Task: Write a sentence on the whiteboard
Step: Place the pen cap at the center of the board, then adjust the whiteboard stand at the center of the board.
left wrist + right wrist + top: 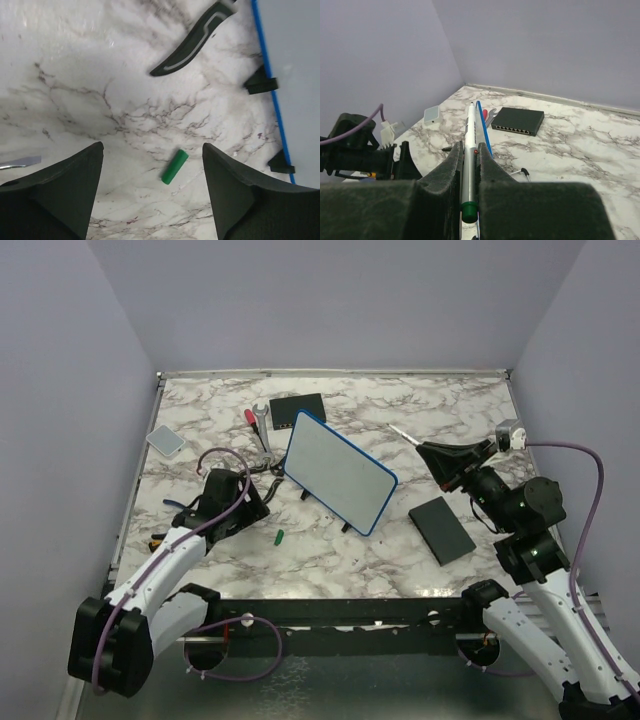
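The whiteboard (340, 472) stands on little black feet mid-table, tilted, with a blue rim; its face shows no green writing, so the sentence is not visible. My right gripper (432, 452) is shut on a silver-white marker (405, 434) just right of the board, tip pointing past it. In the right wrist view the marker (471, 120) sits between my closed fingers (451, 160), green end towards the camera, with the board's blue edge (482, 127) just past it. My left gripper (250, 508) is open and empty, low over a loose green cap (174, 166) left of the board (295, 75).
A flat black pad (442, 529) lies right of the board. A black box with ports (298, 409), a wrench (262, 425) and a red-handled tool (250, 417) lie behind it. A small white device (166, 440) sits far left. A black curved handle (192, 45) lies near the board's feet.
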`<state>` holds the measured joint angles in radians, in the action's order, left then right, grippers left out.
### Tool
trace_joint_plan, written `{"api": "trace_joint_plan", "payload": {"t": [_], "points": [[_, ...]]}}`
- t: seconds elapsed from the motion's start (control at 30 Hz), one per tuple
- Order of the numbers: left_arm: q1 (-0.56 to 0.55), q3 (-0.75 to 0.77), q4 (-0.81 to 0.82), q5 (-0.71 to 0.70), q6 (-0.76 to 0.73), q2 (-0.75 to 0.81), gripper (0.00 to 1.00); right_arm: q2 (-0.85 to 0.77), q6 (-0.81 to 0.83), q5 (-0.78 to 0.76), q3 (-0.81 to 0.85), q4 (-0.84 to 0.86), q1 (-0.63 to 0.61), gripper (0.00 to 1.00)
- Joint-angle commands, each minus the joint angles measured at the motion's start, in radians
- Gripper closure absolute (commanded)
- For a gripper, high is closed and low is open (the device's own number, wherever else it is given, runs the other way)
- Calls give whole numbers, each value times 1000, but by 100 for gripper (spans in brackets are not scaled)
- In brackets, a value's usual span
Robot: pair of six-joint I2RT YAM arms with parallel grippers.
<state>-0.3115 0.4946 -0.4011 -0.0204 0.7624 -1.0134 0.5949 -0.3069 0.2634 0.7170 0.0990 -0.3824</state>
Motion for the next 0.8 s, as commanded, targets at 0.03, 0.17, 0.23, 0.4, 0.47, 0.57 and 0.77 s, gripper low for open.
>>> {"api": "trace_joint_plan", "payload": {"t": [0.03, 0.17, 0.23, 0.4, 0.47, 0.57, 0.77], "points": [[-11, 116, 65, -35, -175, 57, 19, -15, 15, -48, -24, -6, -1, 99], [-43, 120, 237, 89, -226, -14, 19, -13, -10, -45, -29, 11, -1, 99], [-81, 110, 333, 125, -255, -58, 19, -15, -23, -34, -28, 14, -1, 99], [-181, 117, 533, 182, -333, -205, 19, -27, -48, -41, -27, 8, -1, 99], [-208, 123, 575, 179, -374, -260, 19, -34, -53, -47, -22, 1, -1, 99], [-226, 129, 614, 167, -424, -341, 25, -43, -62, -48, -19, -3, -1, 99], [-227, 85, 702, 120, -431, -407, 33, -51, -81, -43, -12, -5, -1, 99]]}}
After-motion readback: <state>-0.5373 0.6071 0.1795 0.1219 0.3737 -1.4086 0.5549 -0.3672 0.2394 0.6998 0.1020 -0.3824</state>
